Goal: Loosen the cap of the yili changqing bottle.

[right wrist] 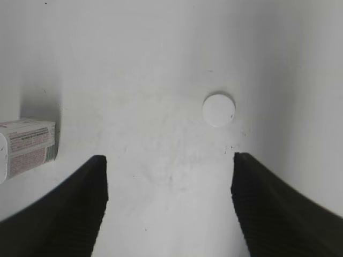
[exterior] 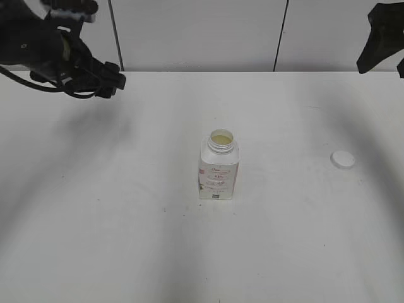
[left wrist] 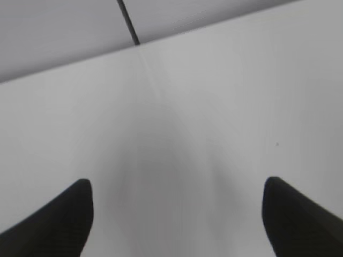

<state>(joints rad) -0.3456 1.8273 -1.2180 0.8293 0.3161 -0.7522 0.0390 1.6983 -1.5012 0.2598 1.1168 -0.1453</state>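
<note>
The yili changqing bottle stands upright at the table's middle, neck open, pale yellowish contents showing. Its lower part shows at the left edge of the right wrist view. The white cap lies flat on the table well to the bottle's right; it also shows in the right wrist view. My left gripper is raised at the far left, open and empty, jaws wide apart over bare table in the left wrist view. My right gripper is open and empty, held high; its arm shows at the top right.
The white table meets a grey panelled wall at the back. A dark seam in the wall shows in the left wrist view.
</note>
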